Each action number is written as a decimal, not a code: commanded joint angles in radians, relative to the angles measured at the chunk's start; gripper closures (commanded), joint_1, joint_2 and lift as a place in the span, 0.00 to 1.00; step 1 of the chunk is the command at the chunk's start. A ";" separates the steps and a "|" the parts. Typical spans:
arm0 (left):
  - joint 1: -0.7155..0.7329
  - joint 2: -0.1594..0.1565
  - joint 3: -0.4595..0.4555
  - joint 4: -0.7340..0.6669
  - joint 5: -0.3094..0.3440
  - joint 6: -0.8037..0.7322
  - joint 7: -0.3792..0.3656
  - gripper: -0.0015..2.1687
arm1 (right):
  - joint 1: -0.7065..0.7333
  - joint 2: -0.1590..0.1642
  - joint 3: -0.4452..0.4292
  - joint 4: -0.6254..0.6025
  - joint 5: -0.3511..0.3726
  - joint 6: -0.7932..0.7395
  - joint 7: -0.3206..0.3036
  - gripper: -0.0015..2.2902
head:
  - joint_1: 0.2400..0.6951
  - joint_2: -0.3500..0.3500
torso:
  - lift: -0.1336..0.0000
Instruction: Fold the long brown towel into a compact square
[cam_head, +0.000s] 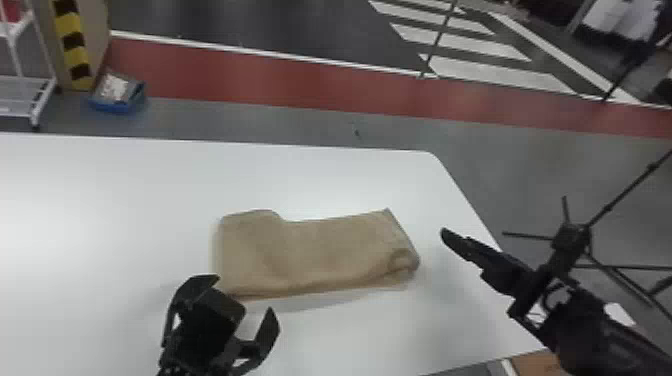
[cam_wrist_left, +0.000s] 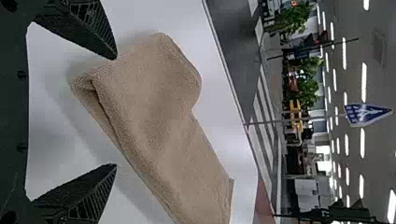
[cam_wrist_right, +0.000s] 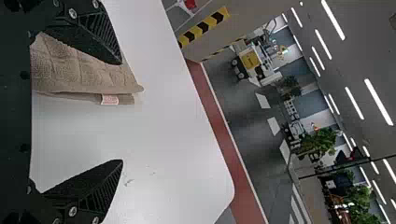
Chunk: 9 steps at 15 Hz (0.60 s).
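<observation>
Brown cloth, folded over on itself, makes a long, low bundle in the head view: the towel (cam_head: 310, 255) lies on the white surface (cam_head: 125, 200), its left end broader than the rest and its near right corner curled. The left gripper (cam_head: 242, 296) is at the near left corner, its jaws spread wide with no cloth held. The right gripper (cam_head: 451, 239) is off the towel's right end, apart from it, over the right side of the surface. Beyond, a blue box (cam_head: 117, 106) sits on the floor beside a yellow-and-black striped post (cam_head: 74, 50), and a black tripod (cam_head: 570, 240) stands past the right edge. The left wrist view shows the left gripper (cam_wrist_left: 116, 112) with a wide gap between its jaws; the towel's layered edge runs out ahead of them. A blue sign (cam_wrist_left: 366, 114) is in the background. In the right wrist view, the right gripper (cam_wrist_right: 122, 112) also has its jaws wide and empty, while one end of the towel, with a small pale label (cam_wrist_right: 109, 100), appears partly behind one jaw.
</observation>
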 joint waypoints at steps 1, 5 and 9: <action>-0.040 -0.007 -0.017 0.040 -0.028 0.003 0.019 0.04 | 0.001 0.001 0.000 -0.003 -0.001 0.010 0.001 0.06 | 1.00 0.00 | 0.08; -0.099 -0.016 -0.020 0.077 -0.038 0.086 0.041 0.09 | 0.005 0.000 -0.011 -0.003 -0.005 0.013 0.001 0.06 | 1.00 0.00 | 0.08; -0.109 -0.016 0.002 0.105 -0.036 0.108 0.039 0.10 | 0.007 0.000 -0.020 -0.001 -0.009 0.010 0.002 0.06 | 1.00 0.00 | 0.08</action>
